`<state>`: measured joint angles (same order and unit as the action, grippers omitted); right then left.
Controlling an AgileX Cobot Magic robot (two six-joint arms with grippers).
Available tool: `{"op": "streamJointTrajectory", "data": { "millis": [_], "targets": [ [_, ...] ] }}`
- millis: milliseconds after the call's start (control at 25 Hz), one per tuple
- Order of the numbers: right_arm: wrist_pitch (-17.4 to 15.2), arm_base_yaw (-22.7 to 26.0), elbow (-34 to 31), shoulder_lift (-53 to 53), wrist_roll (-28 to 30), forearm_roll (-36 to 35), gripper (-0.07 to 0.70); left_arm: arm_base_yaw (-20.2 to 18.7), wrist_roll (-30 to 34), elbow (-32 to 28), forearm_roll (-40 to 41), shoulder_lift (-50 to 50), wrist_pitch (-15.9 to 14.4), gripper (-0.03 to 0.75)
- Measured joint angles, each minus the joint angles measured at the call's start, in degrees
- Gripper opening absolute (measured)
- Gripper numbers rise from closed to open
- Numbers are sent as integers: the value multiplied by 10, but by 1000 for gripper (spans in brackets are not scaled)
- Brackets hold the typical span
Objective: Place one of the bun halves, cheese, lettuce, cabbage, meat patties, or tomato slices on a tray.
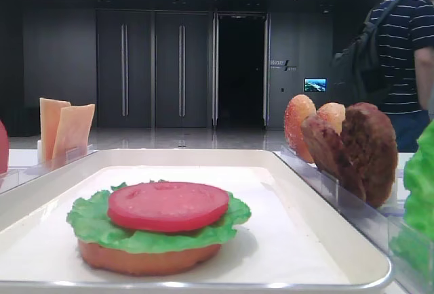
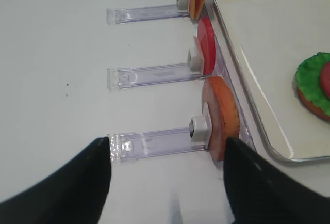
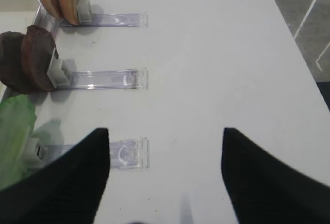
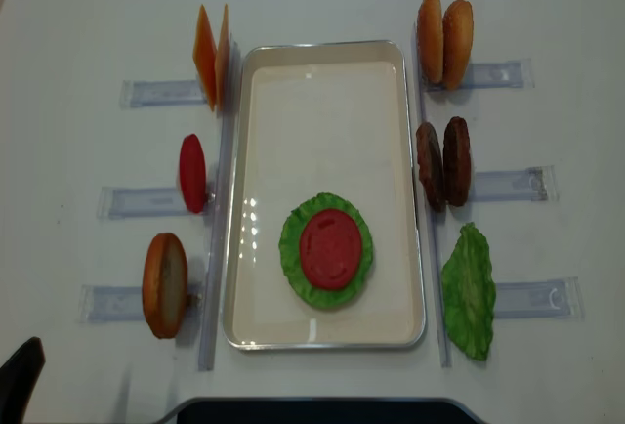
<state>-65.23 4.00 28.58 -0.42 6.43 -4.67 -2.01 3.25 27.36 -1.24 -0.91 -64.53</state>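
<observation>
I have the white surface laid out with the tray at its centre, long side running from the far edge toward me, and clear holders ranked along both long sides. On the tray, toward its near end, a bun half lies flat under a lettuce leaf with a tomato slice on top, so I judge the stack as partly built and the next layer as the step in hand. Beside the tray's right rim stand two meat patties, with two bun halves toward the far right corner and a loose green leaf toward the near right; beside the left rim stand the cheese, a spare tomato slice and another bun half. My left hand hovers over the near-left holder with its fingers apart and nothing between them; my right hand hangs close by the near-right holder, fingers likewise apart and empty. Next I would likely take a patty or cheese, which calls for reaching to a holder, pinching the upright piece by its rim, and lifting it clear.
</observation>
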Motion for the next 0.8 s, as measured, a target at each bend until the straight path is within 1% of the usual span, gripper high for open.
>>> {"op": "streamJointTrajectory", "data": {
  "millis": [600,680,800],
  "targets": [
    [0,0,0,0,0,-1,472,0,-7,0,4,0,7,526],
    [0,0,0,0,0,-1,472,0,-7,0,4,0,7,558],
    [0,0,0,0,0,-1,472,0,-7,0,4,0,7,645]
  ]
}}
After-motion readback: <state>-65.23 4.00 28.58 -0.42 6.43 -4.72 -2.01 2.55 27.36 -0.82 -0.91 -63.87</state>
